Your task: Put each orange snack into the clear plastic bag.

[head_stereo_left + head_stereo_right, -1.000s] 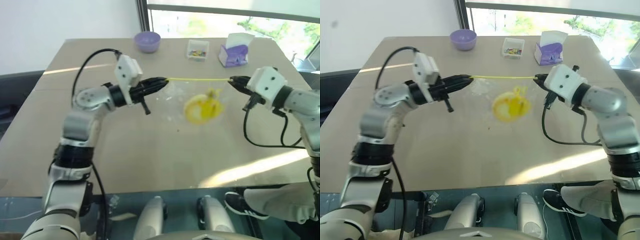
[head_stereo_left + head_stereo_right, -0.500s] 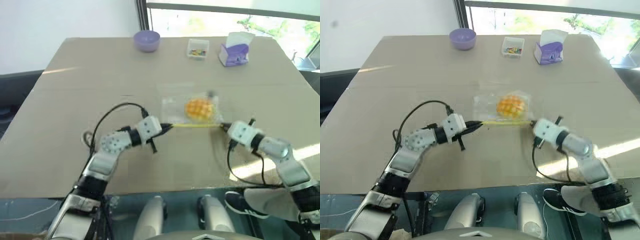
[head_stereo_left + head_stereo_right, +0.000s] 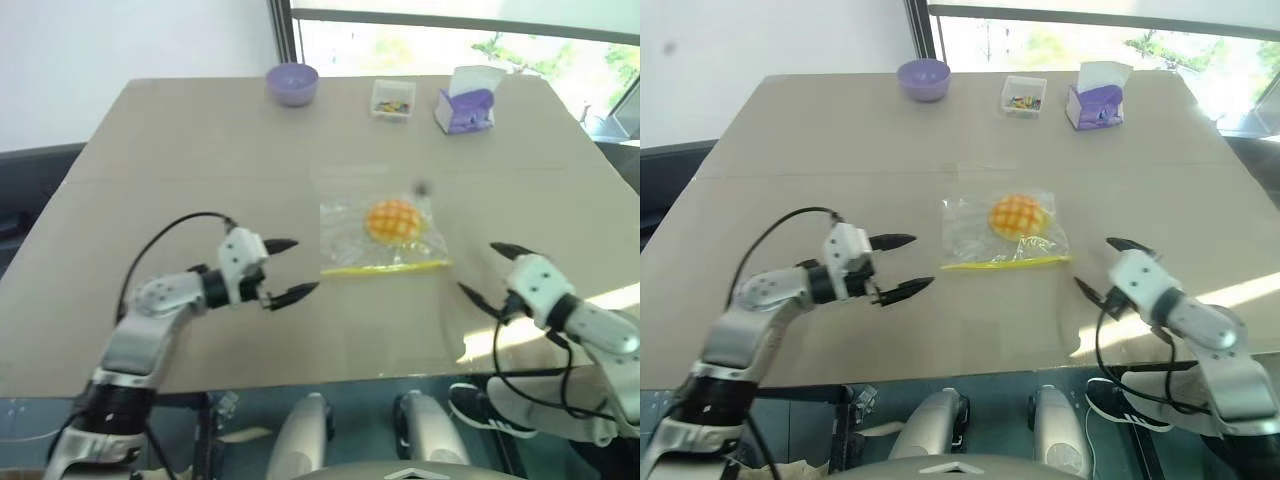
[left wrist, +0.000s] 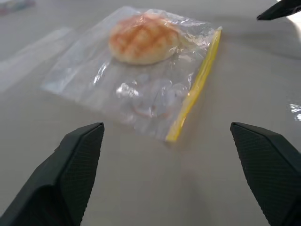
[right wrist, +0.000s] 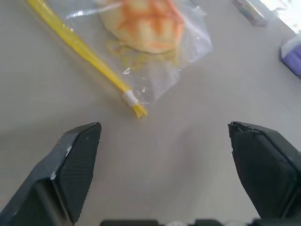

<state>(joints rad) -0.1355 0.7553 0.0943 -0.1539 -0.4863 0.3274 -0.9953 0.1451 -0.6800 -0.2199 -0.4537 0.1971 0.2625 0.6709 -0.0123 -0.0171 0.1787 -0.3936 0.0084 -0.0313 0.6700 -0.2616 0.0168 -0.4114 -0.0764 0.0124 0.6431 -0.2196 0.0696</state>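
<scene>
The clear crinkly plastic bag (image 3: 381,236) is seen lying flat on the tan bench (image 3: 200,150), between the two end effectors and a little ahead of both. Its yellow zip strip (image 3: 385,267) is the edge nearest to them. The long line of that strip runs from side to side, from one end effector toward the other.

The left end effector (image 3: 290,268) is placed just beside the left end of the strip, with its two black fingers spread wide and nothing held. The right end effector (image 3: 490,268) is placed just beside the right end, also spread wide and empty. No touching of the bag by either one is seen. Each strip end is about equally near to its own end effector, so neither arm is clearly nearer.

The round orange-yellow bun with a criss-cross grid (image 3: 392,218) is seen inside the bag, in the half far from the zip strip. It is domed and looks soft. The bag is see-through, wrinkled and shiny, with faint yellow print.

The job is judged to be about done, as no other orange snack is seen on the bench. Whether the zip is shut cannot be told.
</scene>
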